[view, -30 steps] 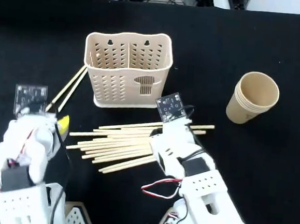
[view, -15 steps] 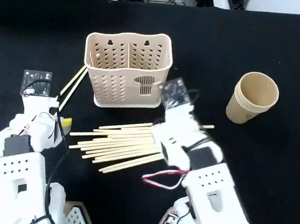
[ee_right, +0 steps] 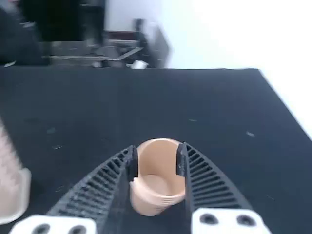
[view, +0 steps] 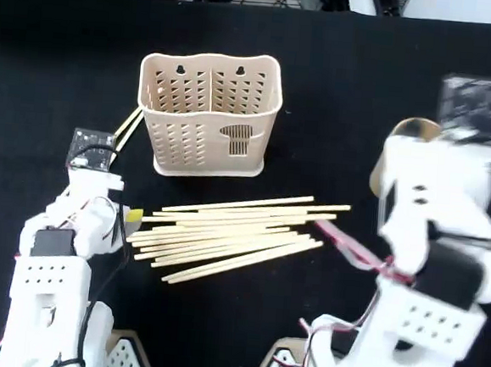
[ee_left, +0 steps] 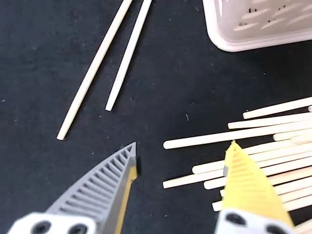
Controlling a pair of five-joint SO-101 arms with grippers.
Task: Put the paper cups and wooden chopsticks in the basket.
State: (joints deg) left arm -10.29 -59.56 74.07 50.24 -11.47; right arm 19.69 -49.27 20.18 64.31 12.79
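A cream perforated basket (view: 208, 113) stands upright at the back centre. Several wooden chopsticks (view: 233, 236) lie in a loose pile in front of it. Two more chopsticks (view: 124, 131) lean by its left side. In the left wrist view my left gripper (ee_left: 183, 146) is open just above the cloth, its yellow finger (ee_left: 243, 180) over the left ends of the chopstick pile (ee_left: 273, 131). My right arm (view: 434, 215) covers most of the paper cup stack (view: 410, 128). In the right wrist view my right gripper (ee_right: 156, 158) is open, with the paper cups (ee_right: 157, 190) framed between its fingers.
Black cloth covers the table (view: 338, 89). The basket's corner (ee_left: 253, 29) lies just beyond the left gripper, and its side (ee_right: 9, 185) shows in the right wrist view. A red cable (view: 351, 247) from the right arm hangs near the pile's right end.
The right arm has swung off the chopstick pile to the right and up to the paper cups. The left arm has moved down and right to the pile's left end.
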